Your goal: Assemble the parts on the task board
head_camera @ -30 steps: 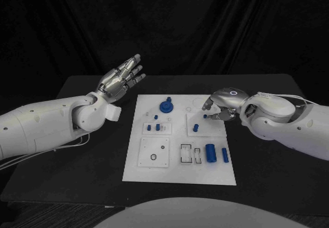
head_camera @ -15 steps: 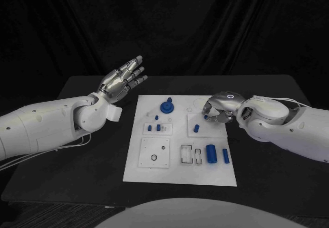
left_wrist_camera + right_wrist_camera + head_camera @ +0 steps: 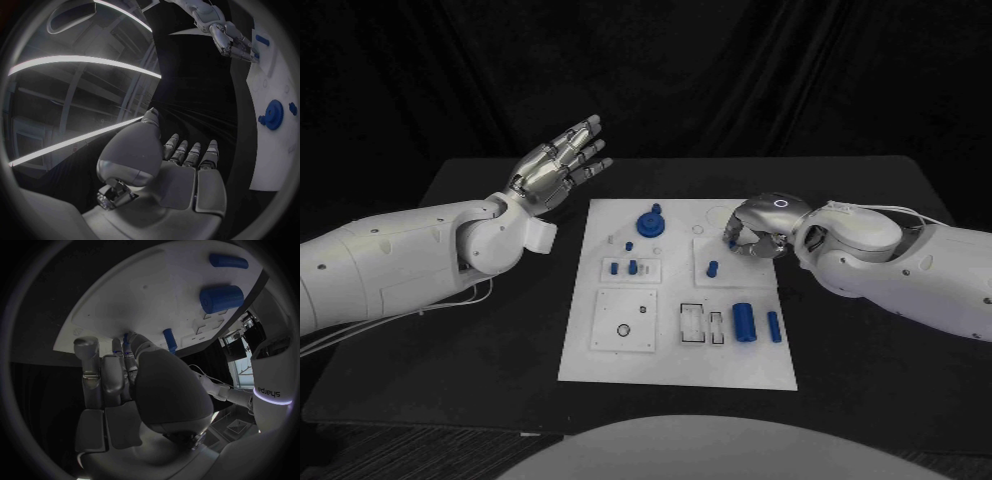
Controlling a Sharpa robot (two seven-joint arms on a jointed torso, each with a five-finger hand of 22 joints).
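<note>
The white task board (image 3: 678, 355) lies mid-table. My right hand (image 3: 759, 227) hangs over its far right corner, fingers curled down, and pinches a small blue peg (image 3: 733, 243) at the board's surface. In the right wrist view that peg (image 3: 127, 338) shows between the thumb and fingertips. My left hand (image 3: 560, 160) is raised off the board's far left corner, fingers apart and holding nothing. On the board are a round blue knob (image 3: 651, 222), a blue peg (image 3: 713, 268), a thick blue cylinder (image 3: 744, 321) and a thinner one (image 3: 773, 326).
Small blue pegs (image 3: 625, 267) stand in a plate left of centre. A square plate with an oval hole (image 3: 623, 330) and slotted frames (image 3: 701, 324) sit near the board's front. Black table (image 3: 488, 330) surrounds the board.
My right hand has shifted slightly left and its fingers have curled in more tightly round the small blue peg. The left hand has stayed put.
</note>
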